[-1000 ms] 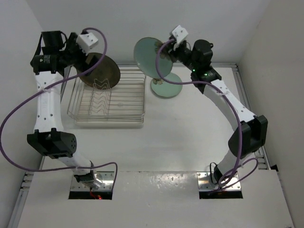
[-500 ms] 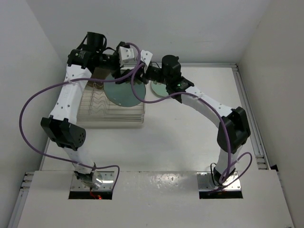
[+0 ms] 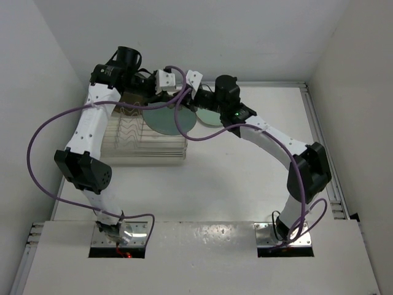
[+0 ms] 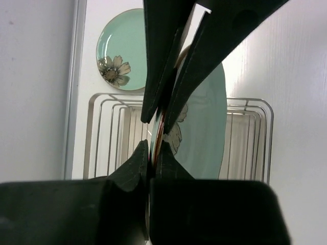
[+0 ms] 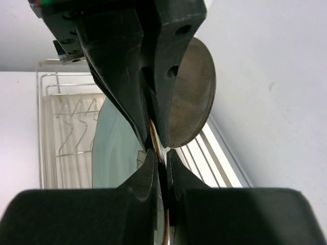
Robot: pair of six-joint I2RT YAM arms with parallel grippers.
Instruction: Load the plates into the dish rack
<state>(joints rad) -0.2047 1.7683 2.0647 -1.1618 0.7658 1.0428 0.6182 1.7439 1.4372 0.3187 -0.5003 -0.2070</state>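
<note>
- Rim of the held mint-green plate [image 4: 204, 127] is what both my hands share. My left gripper [image 4: 152, 155] is pressed together on it. My right gripper [image 5: 161, 162] pinches the same stretch of rim from the opposite side, and the two sets of fingertips almost meet.
- From that shared pinch the plate hangs away toward my bases, on edge or close to it, over the right-hand end of the dish rack [image 3: 123, 138]. Both wrist views see its face at a slant.
- My left arm reaches in across the rack, so the rack lies below its wrist. My right arm comes in from the table side, beside the rack rather than over it. I judge the left to be better placed to lower the plate in.
- I read this as a handover: two grips on one plate cannot go separate ways, so one must let go before the plate travels.
- The rack's long axis runs left to right in the top view, with wavy dividers along it. I cannot tell whether the plate's plane lines up with a slot.
- The dark brown plate [image 5: 196, 87] stands upright just beyond the pinch, seemingly in the rack. Its foot is hidden, and it looks close enough to be knocked.
- The other mint-green plate [image 4: 120, 51] lies flat on the table [image 3: 245, 184], just past the rack's right end, not yet loaded.
</note>
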